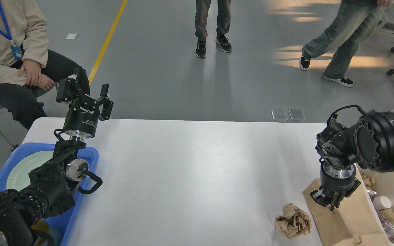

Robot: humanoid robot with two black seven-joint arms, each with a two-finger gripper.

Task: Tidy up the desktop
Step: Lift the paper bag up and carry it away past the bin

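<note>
The desktop (pixel 190 171) is a large white tabletop. A crumpled brown paper ball (pixel 292 223) lies loose on it near the front right. A flat brown paper sheet (pixel 349 222) lies at the desktop's right edge. My right gripper (pixel 332 204) points down onto that sheet, to the right of the ball and apart from it. Its fingers are dark and bunched, and they are closed. My left gripper (pixel 92 85) is open and empty, held up over the far left corner.
A blue tray (pixel 91 153) with a pale green plate (pixel 21 172) sits at the left edge under my left arm. A cream-white bin (pixel 368 201) with a paper cup (pixel 382 202) and wrappers stands off the right edge. People sit and stand beyond the table.
</note>
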